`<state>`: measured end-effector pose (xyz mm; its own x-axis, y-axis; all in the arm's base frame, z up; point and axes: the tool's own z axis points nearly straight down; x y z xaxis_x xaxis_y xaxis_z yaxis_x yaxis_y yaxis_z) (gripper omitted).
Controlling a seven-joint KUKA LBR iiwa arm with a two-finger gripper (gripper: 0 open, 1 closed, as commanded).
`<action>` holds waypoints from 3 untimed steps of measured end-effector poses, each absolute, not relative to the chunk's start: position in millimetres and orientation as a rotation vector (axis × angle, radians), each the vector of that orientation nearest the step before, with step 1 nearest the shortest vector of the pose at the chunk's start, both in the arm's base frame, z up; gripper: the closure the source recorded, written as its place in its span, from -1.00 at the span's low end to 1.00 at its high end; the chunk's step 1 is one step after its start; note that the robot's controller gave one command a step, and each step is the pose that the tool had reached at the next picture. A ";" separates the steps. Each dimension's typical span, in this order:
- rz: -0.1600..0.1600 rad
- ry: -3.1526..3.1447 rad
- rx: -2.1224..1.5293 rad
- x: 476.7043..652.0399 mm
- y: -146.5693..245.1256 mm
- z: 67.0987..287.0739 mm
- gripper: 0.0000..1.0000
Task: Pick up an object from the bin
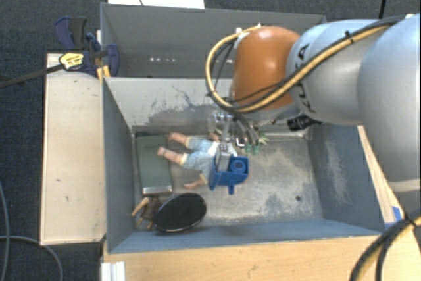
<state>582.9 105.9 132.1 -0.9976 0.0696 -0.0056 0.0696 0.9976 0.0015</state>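
The arm (pixel 368 69) came in from the right side of the bin (pixel 164 62), and its orange cover (pixel 260 66), looped by a yellow and black cable (pixel 217 62), hung over the middle of the bin floor near the far wall. The jaws pointed down below that cover, directly above a small blocky blue plastic toy (pixel 230 172) that lay about midway between the left and right walls. The top of the toy met the metal tip of the jaws. Whether the jaws were open, closed or gripping it could not be told, as the wrist hid that spot.

Just left of the blue toy, touching it, a doll (pixel 189 152) in pale blue clothes lay on its side with its bare legs towards the left wall. The doll's legs rested partly on a flat dark green box (pixel 151 164) that sat along the left wall. In the near left corner lay a black oval disc (pixel 179 212), with some small brown pieces (pixel 141 210) beside it against the left wall. The right half of the bin floor was bare grey metal.
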 end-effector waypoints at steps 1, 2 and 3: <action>0.002 3.148 0.012 583.6 105.1 106.2 -1.00; 0.004 3.115 0.392 578.5 114.2 82.0 -1.00; 0.013 3.132 0.166 565.0 123.3 80.4 1.00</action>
